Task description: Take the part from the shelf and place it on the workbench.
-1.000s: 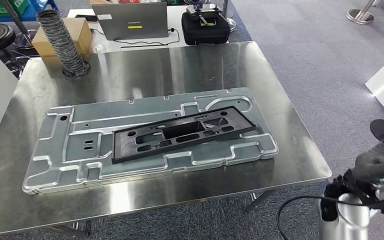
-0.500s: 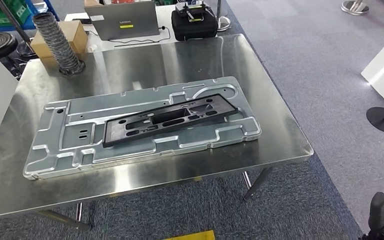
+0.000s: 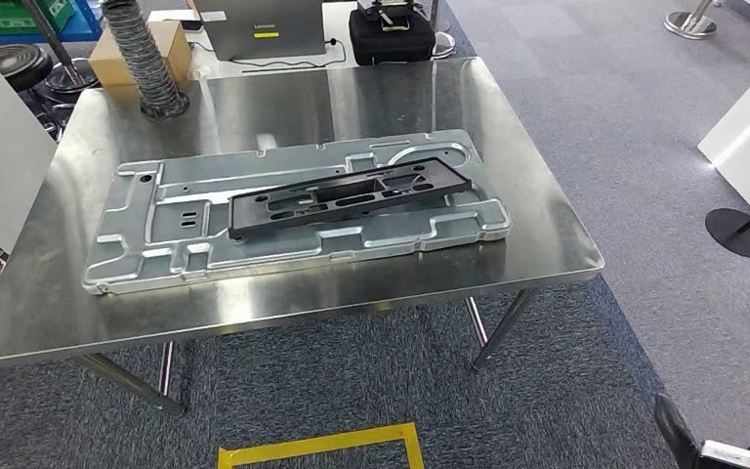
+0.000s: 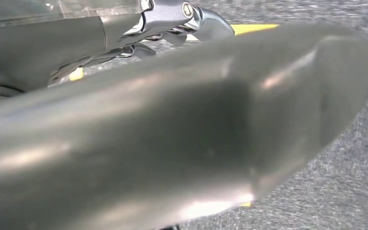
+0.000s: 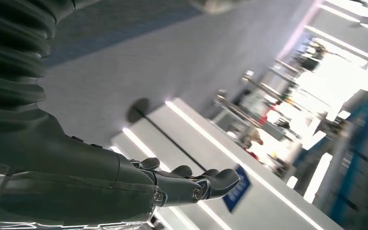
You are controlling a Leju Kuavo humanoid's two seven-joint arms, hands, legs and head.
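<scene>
Well apart from the right hand (image 5: 187, 184), the part (image 3: 350, 198) lies on the workbench (image 3: 547, 244).

the right hand (image 3: 718, 447) hangs low at the near right, off the workbench (image 3: 537, 195), which stands ahead and to its left. on the bench, well up-left of the hand, the metal panel (image 3: 146, 249) lies flat, and the part (image 3: 350, 195) lies on top of it, running from the far right down toward the near left. farther from the hand, past the bench's far edge, sit a laptop (image 3: 259, 24), a case (image 3: 400, 34) to its right and a cardboard box (image 3: 122, 59) to its left, with a ribbed hose (image 3: 151, 59) standing on the bench's far left corner. taped floor marking (image 3: 322, 447) lies left of the hand, before the bench.
</scene>
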